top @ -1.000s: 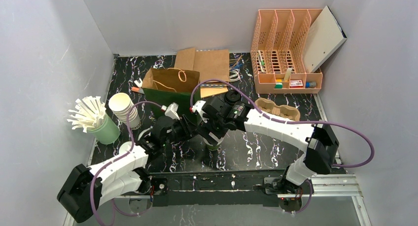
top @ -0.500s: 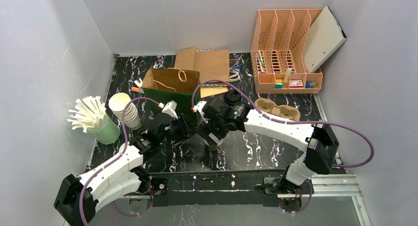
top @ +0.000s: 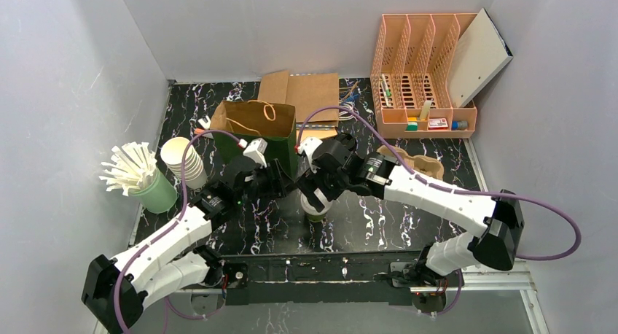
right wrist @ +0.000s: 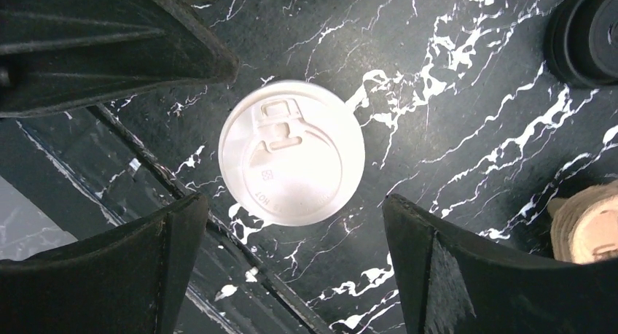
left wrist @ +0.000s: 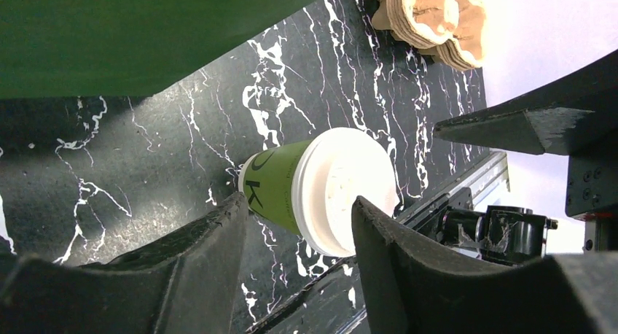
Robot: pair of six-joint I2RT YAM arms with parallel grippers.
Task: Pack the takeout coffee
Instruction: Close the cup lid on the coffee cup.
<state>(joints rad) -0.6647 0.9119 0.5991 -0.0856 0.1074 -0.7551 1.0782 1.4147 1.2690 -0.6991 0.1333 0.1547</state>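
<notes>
- Table [top: 379, 219]: black top with white marble veining.
- File organizer [top: 419, 64]: peach plastic, slotted, back right; small mixed items in its front tray.
- White board [top: 477, 55]: leans tilted in the organizer's right end.
- Green pot [top: 156, 193]: left edge, filled with white sticks [top: 130, 166].
- Stack of pale paper cups [top: 182, 159]: just beside the pot.

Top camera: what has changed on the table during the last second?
The left end effector opened wider and shifted slightly toward the paper bag, leaving the coffee cup free beyond its fingertips. The right arm's elbow swung out to the right; the right end effector opened fully above the lid. Cup, bag, carrier and spare cups stayed put.
</notes>
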